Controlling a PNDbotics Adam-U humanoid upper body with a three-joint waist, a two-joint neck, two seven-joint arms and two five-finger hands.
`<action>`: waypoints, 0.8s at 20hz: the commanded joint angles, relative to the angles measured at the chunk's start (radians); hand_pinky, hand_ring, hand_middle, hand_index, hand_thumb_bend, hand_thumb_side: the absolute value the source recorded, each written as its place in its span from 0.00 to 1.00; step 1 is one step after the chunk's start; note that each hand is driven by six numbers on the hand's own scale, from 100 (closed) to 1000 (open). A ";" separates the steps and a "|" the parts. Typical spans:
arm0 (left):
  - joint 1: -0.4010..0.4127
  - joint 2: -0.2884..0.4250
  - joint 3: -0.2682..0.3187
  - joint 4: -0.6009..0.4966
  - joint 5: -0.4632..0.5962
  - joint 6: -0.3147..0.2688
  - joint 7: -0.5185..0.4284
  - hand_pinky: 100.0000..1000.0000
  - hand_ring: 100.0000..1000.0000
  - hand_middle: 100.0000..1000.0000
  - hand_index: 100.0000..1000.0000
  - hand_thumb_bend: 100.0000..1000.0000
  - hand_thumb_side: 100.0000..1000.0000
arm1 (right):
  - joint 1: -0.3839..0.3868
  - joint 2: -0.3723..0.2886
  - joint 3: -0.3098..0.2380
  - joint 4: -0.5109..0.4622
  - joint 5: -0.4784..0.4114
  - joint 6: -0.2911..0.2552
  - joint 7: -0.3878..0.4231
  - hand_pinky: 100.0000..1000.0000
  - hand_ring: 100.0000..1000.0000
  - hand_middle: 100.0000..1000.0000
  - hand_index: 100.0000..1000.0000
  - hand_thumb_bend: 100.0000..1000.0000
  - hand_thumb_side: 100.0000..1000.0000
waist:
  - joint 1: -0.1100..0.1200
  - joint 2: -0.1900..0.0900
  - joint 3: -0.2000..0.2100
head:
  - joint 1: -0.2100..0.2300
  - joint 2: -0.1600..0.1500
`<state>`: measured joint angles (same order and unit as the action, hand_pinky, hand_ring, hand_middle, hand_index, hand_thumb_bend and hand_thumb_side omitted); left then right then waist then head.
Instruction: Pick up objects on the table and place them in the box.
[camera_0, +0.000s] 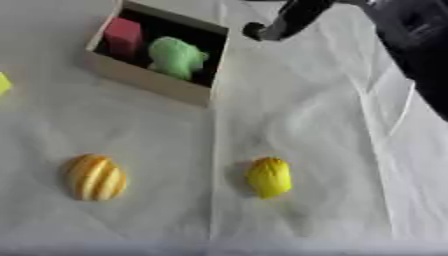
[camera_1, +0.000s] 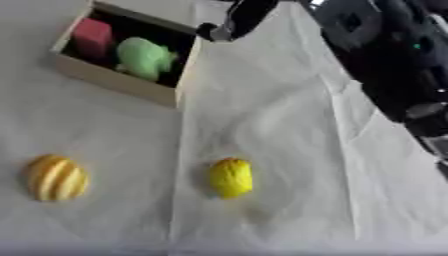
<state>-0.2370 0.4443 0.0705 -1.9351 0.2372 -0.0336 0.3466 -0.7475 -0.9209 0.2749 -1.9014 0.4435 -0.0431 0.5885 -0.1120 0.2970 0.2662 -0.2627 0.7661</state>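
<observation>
The right hand's fingers (camera_0: 262, 31) hang just beside the box's (camera_0: 149, 80) far corner, holding nothing; whether they are curled or straight I cannot tell. The hand likely hangs there between drops, as the box already holds a red block (camera_0: 123, 35) and a green toy (camera_0: 178, 56). Still on the table (camera_0: 306, 125), well apart from the box, lie a yellow piece (camera_0: 269, 177) and a striped orange piece (camera_0: 95, 177), both oval and ridged. A yellow scrap (camera_0: 3, 83) shows at the left edge.
</observation>
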 joint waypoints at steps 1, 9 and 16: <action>-0.003 0.038 0.010 -0.013 -0.007 -0.002 0.005 0.70 0.83 0.70 0.80 0.05 0.49 | 0.055 -0.116 -0.036 -0.091 -0.044 -0.010 -0.054 0.81 0.88 0.81 0.92 0.27 0.13 | 0.001 -0.037 -0.006 | 0.008 0.004; 0.010 0.048 0.015 -0.013 -0.015 0.001 0.010 0.70 0.83 0.70 0.80 0.05 0.49 | 0.267 -0.171 -0.025 -0.099 -0.058 -0.076 -0.170 0.81 0.88 0.82 0.92 0.22 0.22 | -0.001 -0.045 -0.035 | 0.028 0.004; 0.014 0.046 0.011 -0.010 -0.014 0.003 0.008 0.70 0.83 0.70 0.80 0.05 0.50 | 0.335 -0.158 0.032 -0.099 -0.018 -0.091 -0.231 0.80 0.87 0.82 0.93 0.20 0.31 | -0.007 -0.051 -0.052 | 0.034 0.004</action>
<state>-0.2199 0.4594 0.0720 -1.9351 0.2276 -0.0319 0.3550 -0.4056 -1.0530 0.3062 -1.9840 0.4146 -0.1352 0.3720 -0.1120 0.2784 0.2143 -0.2309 0.7661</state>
